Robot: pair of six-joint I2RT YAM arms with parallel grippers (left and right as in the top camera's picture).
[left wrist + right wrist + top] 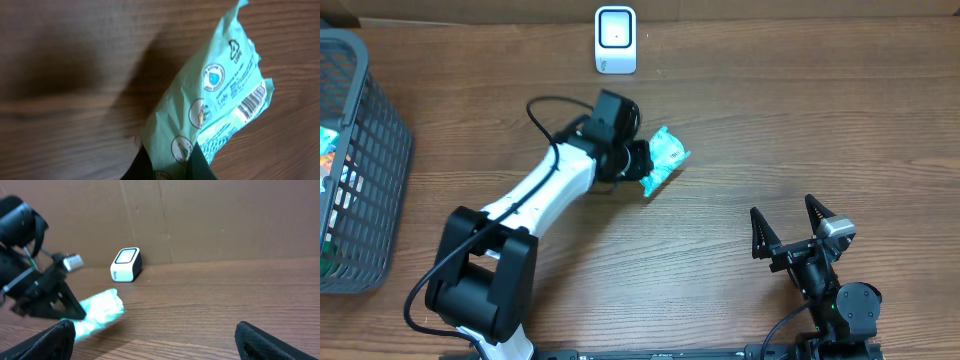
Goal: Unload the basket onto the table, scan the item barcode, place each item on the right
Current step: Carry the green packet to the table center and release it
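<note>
The left gripper (640,165) is clenched on one end of a mint-green packet (666,156), which it holds mid-table, apparently just clear of the table (790,120) and well short of the white scanner (615,40) at the far edge; the right gripper (782,210) waits near the front edge, jaws spread wide, grasping nothing; a grey basket (375,140) stands at the left. In the left wrist view the barcode (252,100) sits on the packet's free end, seemingly facing that camera and not the scanner. To scan well, the arm probably needs to carry the packet nearer and turn the wrist until the barcode squarely meets the scanner's window; the film is crinkled, so a flat, steady presentation should read best, with the grip kept firm.
</note>
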